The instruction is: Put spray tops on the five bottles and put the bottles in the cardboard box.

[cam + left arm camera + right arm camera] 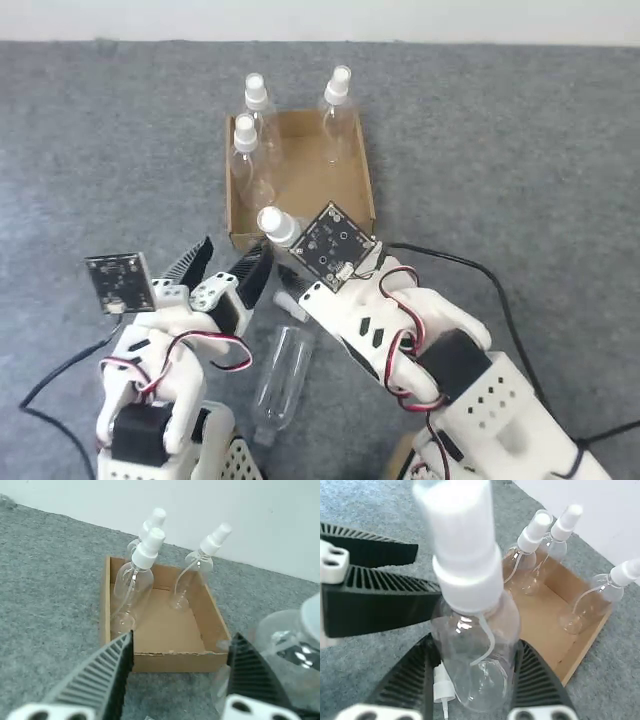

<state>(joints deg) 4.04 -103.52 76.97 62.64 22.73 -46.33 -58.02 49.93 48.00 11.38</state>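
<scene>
One spray bottle (472,625) is sitting clamped mid-body in the right gripper (474,655)
Left gripper (182,637) is gaping open; light, slick plastic is likely wanting gentle pressure

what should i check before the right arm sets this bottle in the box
1. Spray top on the held bottle: ok.
2. Right gripper shut on the held bottle: ok.
3. Room in the cardboard box: ok, three bottles stand toward the far end, near floor bare.
4. Left gripper out of the way: cannot tell, open and close beside the held bottle.
5. Fifth bottle ready: not ok, lying on the table without a top, loose spray top nearby.
</scene>
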